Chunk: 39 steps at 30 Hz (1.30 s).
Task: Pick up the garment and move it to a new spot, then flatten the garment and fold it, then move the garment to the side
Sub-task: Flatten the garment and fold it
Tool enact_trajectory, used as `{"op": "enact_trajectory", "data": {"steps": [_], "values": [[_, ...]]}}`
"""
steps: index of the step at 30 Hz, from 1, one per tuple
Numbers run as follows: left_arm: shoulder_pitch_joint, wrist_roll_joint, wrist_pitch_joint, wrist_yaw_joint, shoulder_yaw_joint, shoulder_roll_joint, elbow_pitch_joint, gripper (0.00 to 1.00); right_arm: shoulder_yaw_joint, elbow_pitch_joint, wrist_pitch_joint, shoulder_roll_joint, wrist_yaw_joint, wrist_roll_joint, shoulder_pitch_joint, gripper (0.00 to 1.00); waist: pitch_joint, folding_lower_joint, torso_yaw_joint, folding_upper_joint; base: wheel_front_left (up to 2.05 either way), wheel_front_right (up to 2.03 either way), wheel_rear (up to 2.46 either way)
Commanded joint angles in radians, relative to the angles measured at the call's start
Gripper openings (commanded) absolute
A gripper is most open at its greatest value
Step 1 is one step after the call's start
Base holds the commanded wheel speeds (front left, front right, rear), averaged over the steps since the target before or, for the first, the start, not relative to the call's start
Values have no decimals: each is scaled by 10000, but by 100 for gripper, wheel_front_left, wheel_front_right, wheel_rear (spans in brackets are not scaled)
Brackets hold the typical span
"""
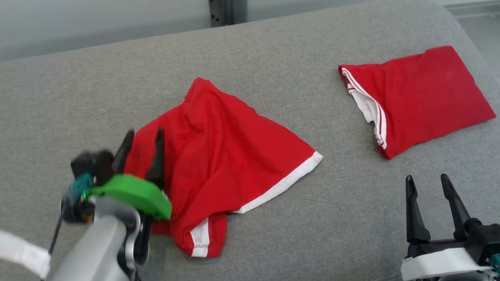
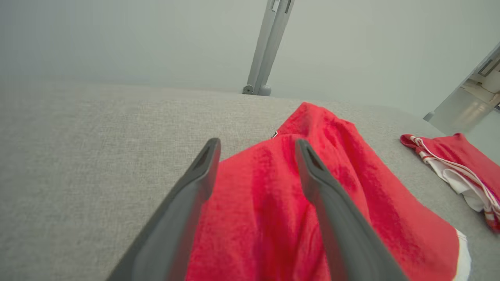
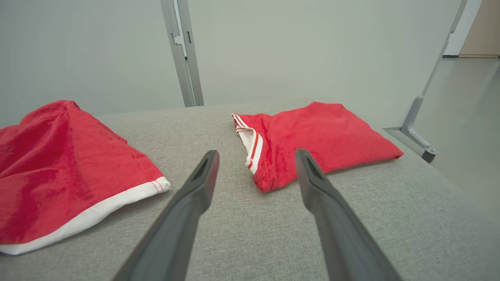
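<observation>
A rumpled red garment (image 1: 224,164) with white trim lies unfolded at the middle of the grey cushioned surface (image 1: 89,97); it also shows in the left wrist view (image 2: 273,203) and at the left of the right wrist view (image 3: 62,171). My left gripper (image 1: 144,143) stands open just over the garment's left edge, with nothing between its fingers (image 2: 203,171). My right gripper (image 1: 427,182) is open near the front right, above bare cushion and apart from both garments; its fingers (image 3: 199,183) point toward the far edge.
A second red garment (image 1: 418,98) with white striped trim lies folded at the back right, also in the right wrist view (image 3: 320,140). A grey metal post (image 1: 225,6) stands behind the cushion. The cushion's right edge drops to the floor (image 3: 468,117).
</observation>
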State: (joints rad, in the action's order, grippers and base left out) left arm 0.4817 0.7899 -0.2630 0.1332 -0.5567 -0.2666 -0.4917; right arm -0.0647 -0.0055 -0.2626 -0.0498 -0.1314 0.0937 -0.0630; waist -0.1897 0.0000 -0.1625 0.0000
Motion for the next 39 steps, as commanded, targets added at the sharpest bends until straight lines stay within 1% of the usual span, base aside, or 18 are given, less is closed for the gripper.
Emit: {"op": "enact_trajectory", "data": {"steps": [1,2,4,6,7,9,13,15,19,21,24,25,26,29,32,35,38,39], "values": [[-1071,-103,-5,222,308,40,520,100,-90,-68,-30,-15,14,-126,-213,100,654,0,672,0,0,0,0],[-1673,-128,-6,337,532,75,927,100,-126,-78,-30,-17,14,-147,-271,100,749,0,778,0,0,0,0],[-2850,208,-7,460,745,213,1382,100,-207,-105,-30,-15,14,-196,-380,100,903,0,994,0,0,0,0],[-3504,267,-10,609,815,56,1482,100,-201,-103,-30,-12,14,-185,-459,100,988,0,1197,0,0,0,0],[-3729,353,-3,632,845,37,1499,100,-143,-82,-29,-11,13,-196,-491,100,1003,0,1281,0,0,0,0],[-3990,556,52,518,860,93,1538,100,-11,-38,-29,-12,14,-213,-536,100,1015,0,1409,0,0,0,0],[-3758,635,449,392,785,-26,1446,100,142,-15,-29,-17,14,-233,-398,100,928,0,1462,0,0,0,0],[-3515,689,786,257,654,-42,1346,100,215,-14,-29,-20,14,-235,-320,100,846,0,1417,0,0,0,0],[-3090,988,1251,-115,536,161,914,100,282,42,-29,-20,14,-240,-247,100,678,0,1195,0,0,0,0],[-2839,970,1515,-234,422,132,539,100,263,61,-29,-17,14,-181,-214,100,596,0,1067,0,0,0,0],[-2558,1161,1844,-504,291,276,-10,100,260,82,-29,-17,14,-87,-185,100,507,0,892,0,0,0,0],[-2477,1135,1886,-529,284,246,-198,88,255,94,-29,-17,14,-59,-183,100,480,0,840,0,0,0,0],[-2352,1070,1785,-576,307,211,-372,0,252,105,-29,-19,14,-24,-169,100,461,0,794,0,0,0,0],[-2009,1043,1530,-747,453,65,-676,0,223,108,-29,-19,14,41,-150,100,400,0,693,0,0,0,0],[-1505,924,1230,-591,820,-399,-786,0,186,104,-29,-17,15,109,-174,100,342,0,683,0,0,0,0],[-970,779,1163,-470,1077,-866,-894,0,223,167,-29,-16,15,139,-202,100,277,0,742,0,0,0,0],[-334,664,1390,-456,1157,-1201,-1199,0,252,247,-29,-17,15,188,-126,100,208,0,814,0,0,0,0],[-105,543,1455,-459,1113,-1320,-1367,2,287,289,-29,-16,15,187,-104,100,191,0,830,0,0,0,0]]}}
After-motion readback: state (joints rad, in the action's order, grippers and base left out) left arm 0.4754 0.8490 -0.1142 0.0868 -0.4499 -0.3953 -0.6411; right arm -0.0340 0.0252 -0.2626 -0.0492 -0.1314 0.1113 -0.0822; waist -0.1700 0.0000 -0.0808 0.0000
